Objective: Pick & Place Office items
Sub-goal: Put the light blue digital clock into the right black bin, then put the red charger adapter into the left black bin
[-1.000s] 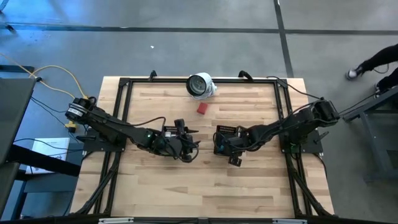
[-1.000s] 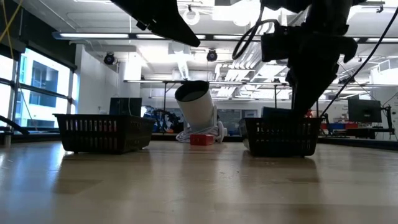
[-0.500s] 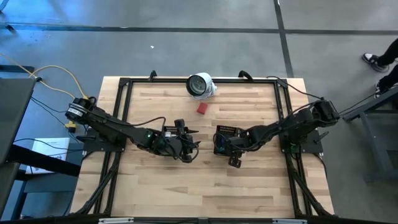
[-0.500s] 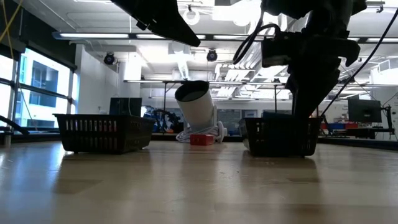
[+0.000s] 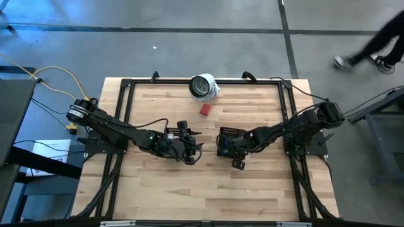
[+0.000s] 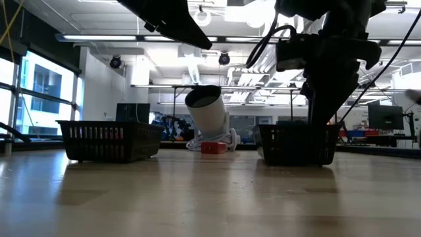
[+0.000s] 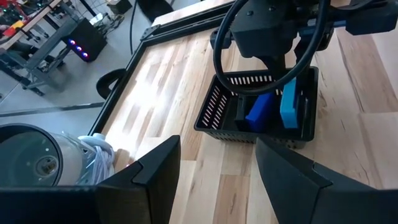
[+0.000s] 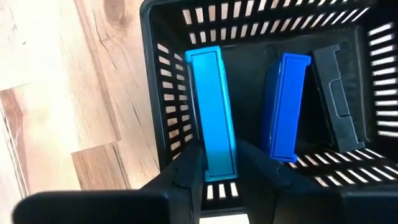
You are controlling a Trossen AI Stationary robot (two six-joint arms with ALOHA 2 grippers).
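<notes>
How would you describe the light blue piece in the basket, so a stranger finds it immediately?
Find the black mesh basket under the right gripper. Three pieces stand inside; the light blue piece is beside the basket wall, lighter than the dark blue piece and black piece.

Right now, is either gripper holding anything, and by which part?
Right gripper is opening around the light blue piece at its near end, inside the black tray. Left gripper is open, holding nothing.

Black slotted basket (image 8: 163, 74) holding a teal piece (image 8: 211, 106), blue piece (image 8: 284, 102) and dark piece (image 8: 336, 93); red piece (image 5: 206, 110) on pale striped wood tabletop (image 5: 189, 183)
</notes>
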